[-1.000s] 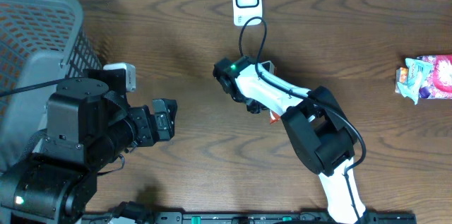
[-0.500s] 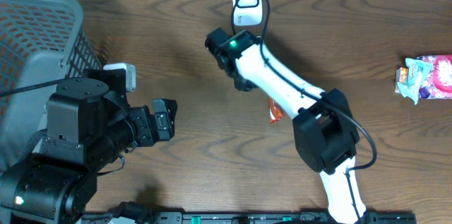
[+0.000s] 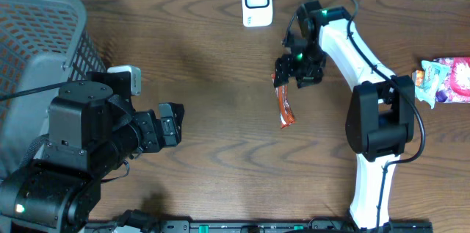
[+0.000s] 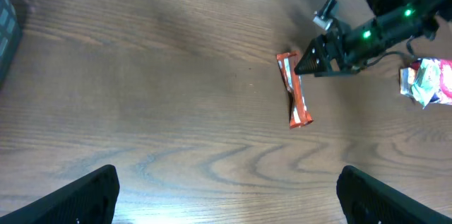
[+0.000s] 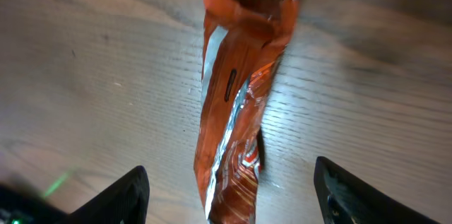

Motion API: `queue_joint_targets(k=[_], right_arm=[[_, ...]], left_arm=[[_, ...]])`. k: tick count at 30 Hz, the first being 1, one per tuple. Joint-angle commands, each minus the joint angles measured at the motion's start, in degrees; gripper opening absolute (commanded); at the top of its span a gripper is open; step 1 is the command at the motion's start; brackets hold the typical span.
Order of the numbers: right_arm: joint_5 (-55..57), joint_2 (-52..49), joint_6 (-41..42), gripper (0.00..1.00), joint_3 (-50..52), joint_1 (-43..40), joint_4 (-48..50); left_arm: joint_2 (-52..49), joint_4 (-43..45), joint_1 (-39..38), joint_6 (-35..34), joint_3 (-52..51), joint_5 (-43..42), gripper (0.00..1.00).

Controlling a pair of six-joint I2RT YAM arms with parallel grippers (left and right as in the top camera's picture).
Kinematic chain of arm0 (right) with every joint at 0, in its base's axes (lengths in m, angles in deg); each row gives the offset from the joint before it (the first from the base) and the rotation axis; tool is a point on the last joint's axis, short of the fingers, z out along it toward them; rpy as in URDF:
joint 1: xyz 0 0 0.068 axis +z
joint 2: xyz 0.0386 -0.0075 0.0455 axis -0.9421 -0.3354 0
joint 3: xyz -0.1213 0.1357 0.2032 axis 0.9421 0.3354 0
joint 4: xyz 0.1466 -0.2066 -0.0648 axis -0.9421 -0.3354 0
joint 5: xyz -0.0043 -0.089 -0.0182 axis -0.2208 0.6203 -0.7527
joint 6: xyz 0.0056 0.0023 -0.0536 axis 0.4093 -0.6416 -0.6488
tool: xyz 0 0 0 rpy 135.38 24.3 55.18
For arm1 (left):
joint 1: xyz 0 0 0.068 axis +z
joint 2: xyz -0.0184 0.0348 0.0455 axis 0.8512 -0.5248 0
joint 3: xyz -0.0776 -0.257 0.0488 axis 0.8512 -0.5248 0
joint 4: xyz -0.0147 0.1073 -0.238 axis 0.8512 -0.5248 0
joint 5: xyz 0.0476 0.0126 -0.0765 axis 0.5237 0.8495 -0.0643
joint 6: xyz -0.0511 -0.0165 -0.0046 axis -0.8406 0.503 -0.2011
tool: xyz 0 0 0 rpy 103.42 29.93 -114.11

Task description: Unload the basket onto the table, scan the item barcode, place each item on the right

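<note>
Pink packet cut off at right edge (wrapper print unreadable).

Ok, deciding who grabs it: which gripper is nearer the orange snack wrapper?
Right. The right gripper is at the orange snack wrapper's far end, open fingers either side; the left gripper is far off, leftward in the overhead view.

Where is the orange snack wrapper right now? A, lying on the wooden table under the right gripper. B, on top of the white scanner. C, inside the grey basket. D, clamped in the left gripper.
A: the orange snack wrapper lies flat on the wooden table, with the right gripper open above it, fingers spread either side.
</note>
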Motion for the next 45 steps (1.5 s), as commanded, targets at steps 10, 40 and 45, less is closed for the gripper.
queue_joint_targets(k=[10, 40, 45], right_arm=[[-5.6, 0.09, -1.49, 0.31, 13.44, 0.76, 10.36], [67.23, -0.55, 35.1, 0.15, 16.48, 20.61, 12.7], [59.63, -0.52, 34.88, 0.38, 14.99, 26.38, 12.66]], left_arm=[[0.2, -0.02, -0.13, 0.13, 0.2, 0.55, 0.98], [0.2, -0.02, -0.13, 0.13, 0.2, 0.55, 0.98], [0.2, -0.04, -0.13, 0.13, 0.2, 0.55, 0.98]])
